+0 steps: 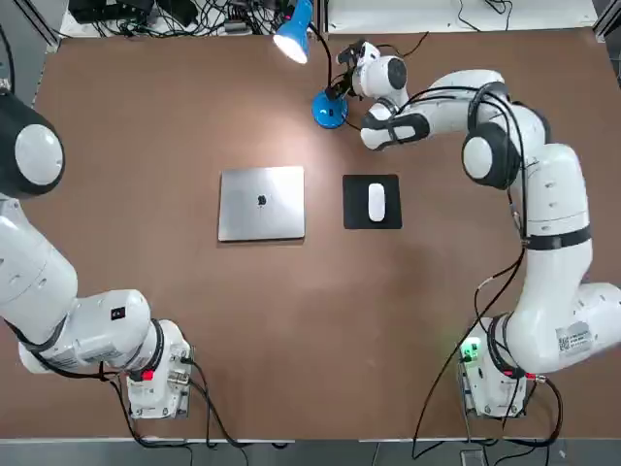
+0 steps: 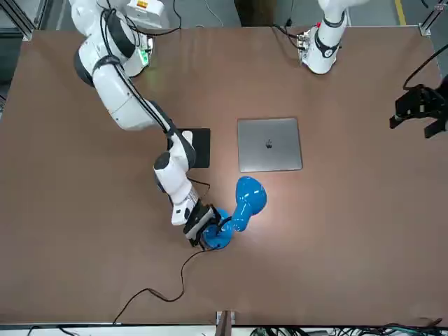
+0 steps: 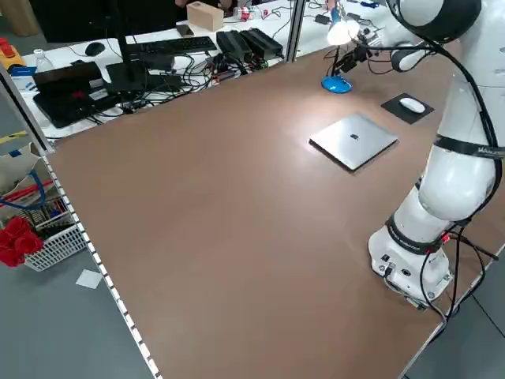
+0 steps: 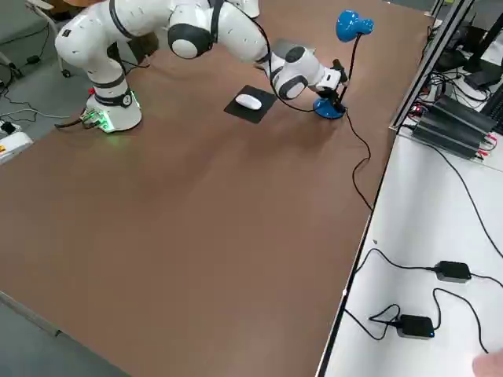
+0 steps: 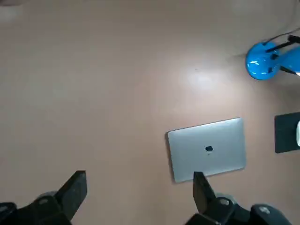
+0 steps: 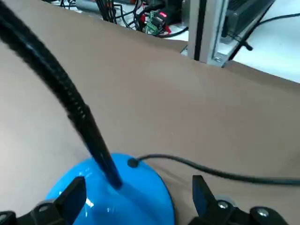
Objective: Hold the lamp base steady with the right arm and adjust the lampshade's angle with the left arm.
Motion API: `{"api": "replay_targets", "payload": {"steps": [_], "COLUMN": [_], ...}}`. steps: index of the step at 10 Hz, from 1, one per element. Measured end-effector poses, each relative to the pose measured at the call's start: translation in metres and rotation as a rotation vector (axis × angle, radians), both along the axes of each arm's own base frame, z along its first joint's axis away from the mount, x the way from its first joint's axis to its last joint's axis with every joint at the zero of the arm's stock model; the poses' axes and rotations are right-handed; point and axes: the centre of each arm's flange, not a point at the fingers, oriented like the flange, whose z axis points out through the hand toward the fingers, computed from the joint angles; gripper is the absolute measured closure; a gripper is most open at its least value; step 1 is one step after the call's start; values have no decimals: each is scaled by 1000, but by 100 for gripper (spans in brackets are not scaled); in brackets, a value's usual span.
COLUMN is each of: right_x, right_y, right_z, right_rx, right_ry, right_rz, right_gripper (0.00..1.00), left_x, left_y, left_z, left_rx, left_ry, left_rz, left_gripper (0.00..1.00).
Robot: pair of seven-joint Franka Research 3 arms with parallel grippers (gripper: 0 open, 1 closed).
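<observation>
right hand [image 6: 136,206] sits spread open around the lamp base [image 6: 115,194]; left hand [image 5: 140,197] hangs open, empty, well apart.

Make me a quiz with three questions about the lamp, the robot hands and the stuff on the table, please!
1. Where is the right gripper?
A. over the laptop
B. at the lamp base
C. beside the mouse

2. What colour is the lampshade?
A. blue
B. red
C. white all over

3. How is the left gripper?
A. shut on the lampshade
B. open, holding nothing
C. shut on the laptop

Answers:
1. B: in the right wrist view its fingers stand on either side of the lamp base, where the neck rises.
2. A: the shade is bright blue outside, glowing white only inside.
3. B: in the left wrist view its fingers are spread wide above the table, with the laptop far below and nothing between them.
</observation>
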Motion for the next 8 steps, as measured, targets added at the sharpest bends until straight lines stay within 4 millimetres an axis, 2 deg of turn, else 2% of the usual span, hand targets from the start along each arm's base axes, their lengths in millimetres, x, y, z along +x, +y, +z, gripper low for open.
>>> {"api": "replay_targets", "payload": {"steps": [2,5,6,8], "right_x": [-27,-60,-63,-53], "right_y": [-55,-116,-126,-128], "right_z": [22,63,74,89], "right_rx": [44,-7,-15,-13], "right_ry": [-37,-32,-30,19], "right_rz": [-15,-51,-69,-139], "right_gripper": [0,0,0,0], "left_x": [10,14,9,-27], "left_y": [27,42,40,43], "left_z": [-20,-33,-37,-46], "left_rx": [2,53,74,86], "left_ry": [3,-28,-75,-113], "left_rz": [50,109,121,138], "left_gripper": [0,1,1,0]}}
